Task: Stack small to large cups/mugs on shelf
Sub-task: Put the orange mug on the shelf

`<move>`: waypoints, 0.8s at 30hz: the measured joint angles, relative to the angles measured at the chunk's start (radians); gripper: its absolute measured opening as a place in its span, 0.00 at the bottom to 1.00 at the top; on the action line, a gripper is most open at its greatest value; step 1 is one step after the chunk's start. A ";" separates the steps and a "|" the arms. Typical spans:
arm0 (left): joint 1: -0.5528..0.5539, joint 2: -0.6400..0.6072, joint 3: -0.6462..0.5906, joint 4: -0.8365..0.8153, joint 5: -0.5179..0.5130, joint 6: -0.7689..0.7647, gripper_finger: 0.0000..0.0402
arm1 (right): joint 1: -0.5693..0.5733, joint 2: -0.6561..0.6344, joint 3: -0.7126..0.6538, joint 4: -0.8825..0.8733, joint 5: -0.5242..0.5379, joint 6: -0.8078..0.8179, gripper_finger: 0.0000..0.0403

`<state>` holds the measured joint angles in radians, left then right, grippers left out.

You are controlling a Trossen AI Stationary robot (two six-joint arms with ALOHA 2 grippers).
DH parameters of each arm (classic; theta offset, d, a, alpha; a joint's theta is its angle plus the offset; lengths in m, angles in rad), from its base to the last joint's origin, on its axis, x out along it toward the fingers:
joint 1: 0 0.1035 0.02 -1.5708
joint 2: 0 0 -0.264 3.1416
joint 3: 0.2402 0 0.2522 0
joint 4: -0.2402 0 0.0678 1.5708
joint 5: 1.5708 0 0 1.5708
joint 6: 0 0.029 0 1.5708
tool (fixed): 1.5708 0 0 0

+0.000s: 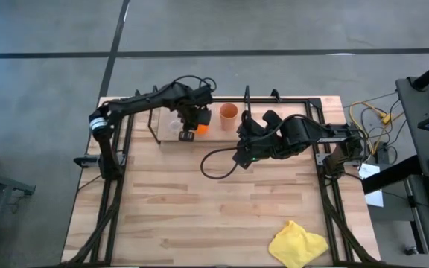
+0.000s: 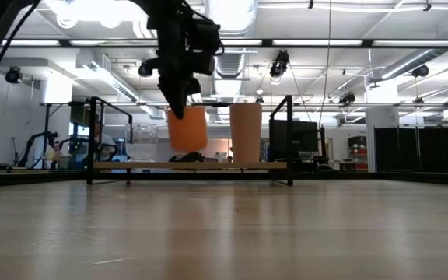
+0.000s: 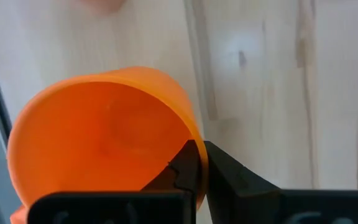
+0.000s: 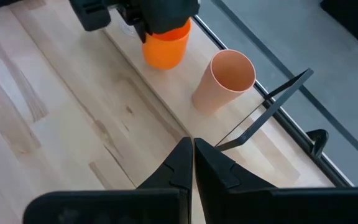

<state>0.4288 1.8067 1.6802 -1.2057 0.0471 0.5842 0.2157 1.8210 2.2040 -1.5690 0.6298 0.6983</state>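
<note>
My left gripper is shut on the bright orange mug and holds it above the shelf's board. The black wire shelf stands at the table's far edge. The terracotta-tan tumbler stands upright on its base on the board, to the right of the mug, and also shows in the right wrist view. A tiny clear glass stands just left of the mug. My right gripper is shut and empty, on the near side of the tumbler, clear of it. My left gripper holds the orange mug by its rim wall, one finger inside the mug and one outside. The fingers come from above, pointing down. The mug hangs roughly upright with its mouth up, lifted clear of the shelf's board.
A yellow cloth lies near the table's front right corner. A black cable loops over the table from the right arm. The shelf's uprights stand on either side of the cups.
</note>
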 joint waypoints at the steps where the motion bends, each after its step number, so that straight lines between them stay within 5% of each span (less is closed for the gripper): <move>1: 0.006 0.009 -0.001 0.000 0.000 0.000 0.00 | 0.000 0.000 0.000 0.000 0.000 0.000 0.02; 24: 0.050 0.077 0.004 0.030 0.024 -0.015 0.00 | 0.000 0.000 0.000 0.002 0.000 0.000 0.02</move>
<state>0.4789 1.8836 1.6844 -1.1756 0.0711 0.5692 0.2157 1.8210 2.2044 -1.5669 0.6296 0.6987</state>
